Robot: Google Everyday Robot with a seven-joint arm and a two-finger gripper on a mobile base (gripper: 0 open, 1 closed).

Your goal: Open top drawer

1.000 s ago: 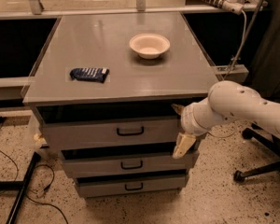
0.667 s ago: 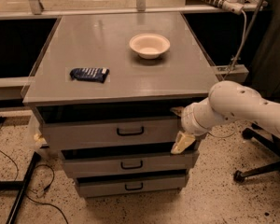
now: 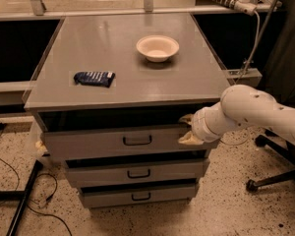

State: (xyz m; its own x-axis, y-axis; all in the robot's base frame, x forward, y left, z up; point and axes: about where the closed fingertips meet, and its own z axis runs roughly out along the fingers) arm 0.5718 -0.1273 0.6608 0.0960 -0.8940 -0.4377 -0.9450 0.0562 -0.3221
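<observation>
The top drawer (image 3: 88,144) is the widest grey front, just under the cabinet top, with a black bar handle (image 3: 137,140) at its centre. It stands slightly out from the cabinet, with a dark gap above its front. My gripper (image 3: 189,130) is on the end of a white arm (image 3: 246,112) that comes in from the right. It is at the right end of the top drawer's front, against its upper edge and well right of the handle. Two narrower grey drawers (image 3: 132,173) sit below, both closed.
A white bowl (image 3: 157,47) and a dark blue packet (image 3: 94,78) lie on the grey cabinet top (image 3: 137,82). A black chair base (image 3: 275,178) stands on the speckled floor at the right. Black cables and a stand leg (image 3: 22,200) lie at the left.
The gripper has partly closed at the right end of the drawer front. The top drawer's front sits a little further out.
</observation>
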